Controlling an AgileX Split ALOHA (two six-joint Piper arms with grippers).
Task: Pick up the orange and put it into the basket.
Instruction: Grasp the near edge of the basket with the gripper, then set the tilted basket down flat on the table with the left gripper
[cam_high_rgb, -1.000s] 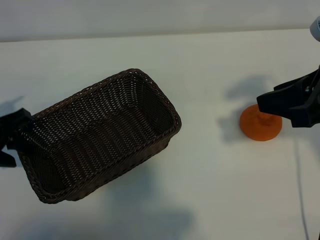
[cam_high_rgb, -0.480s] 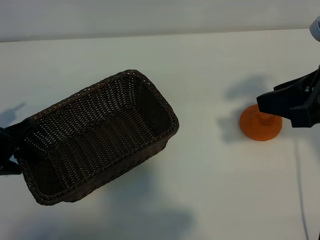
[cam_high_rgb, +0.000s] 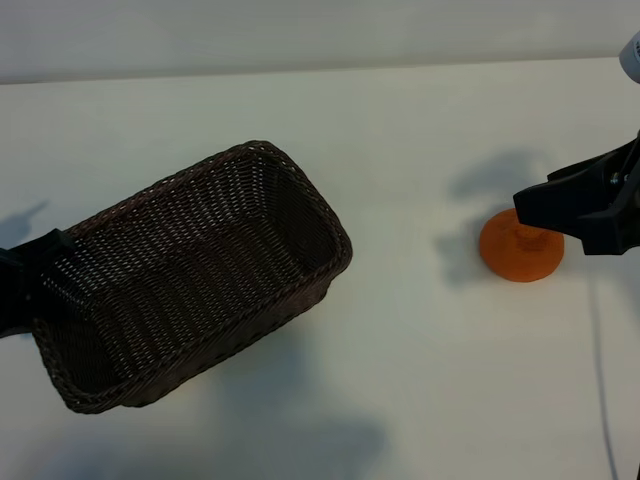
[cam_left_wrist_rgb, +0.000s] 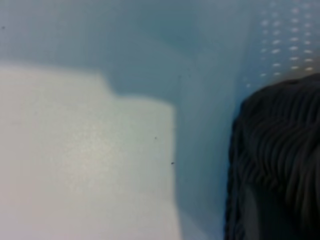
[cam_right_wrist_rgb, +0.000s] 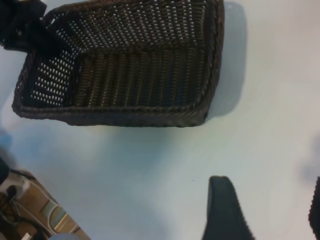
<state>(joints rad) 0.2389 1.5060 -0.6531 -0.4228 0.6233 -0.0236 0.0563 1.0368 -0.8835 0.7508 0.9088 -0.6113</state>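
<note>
Right gripper (cam_high_rgb: 580, 212) hangs over the orange (cam_high_rgb: 521, 247), jaws spread wide and empty; the fruit sits on the table (cam_high_rgb: 430, 120) partly under the fingers, toward the basket side. The basket (cam_high_rgb: 190, 275) is well apart at the left, long axis diagonal. Left gripper (cam_high_rgb: 18, 290) is at its far short end; its jaws are nearly closed.

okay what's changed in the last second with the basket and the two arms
The basket has slid slightly toward the left gripper, which has settled lower at its end rim; whether it grips the rim cannot be told. The orange lies unmoved on the table, and the right gripper stays open over it, not holding it.
</note>
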